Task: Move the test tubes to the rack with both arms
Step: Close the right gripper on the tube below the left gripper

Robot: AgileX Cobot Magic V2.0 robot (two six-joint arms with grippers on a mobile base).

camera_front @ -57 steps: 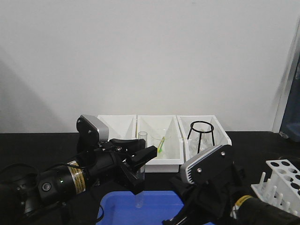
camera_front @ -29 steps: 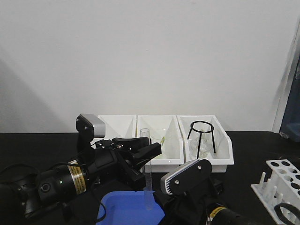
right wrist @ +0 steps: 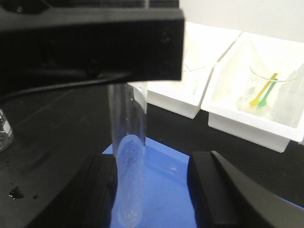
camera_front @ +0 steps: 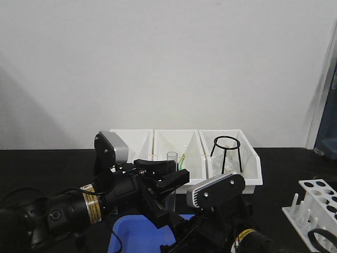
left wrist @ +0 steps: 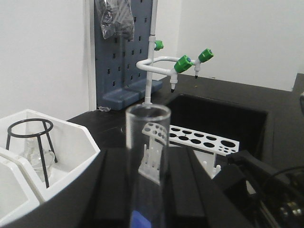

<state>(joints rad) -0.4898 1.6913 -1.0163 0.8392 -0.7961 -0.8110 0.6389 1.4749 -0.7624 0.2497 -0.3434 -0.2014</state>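
Plainly, the clear, round-bottomed test tube (right wrist: 129,164) stands upright.

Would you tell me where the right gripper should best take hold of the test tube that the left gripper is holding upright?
Grip the test tube on its bare lower half, above the rounded bottom, because the left gripper clamps the upper part. Since the tube stands upright, I would bring the right gripper in level from the side, with one finger on each side of the glass.
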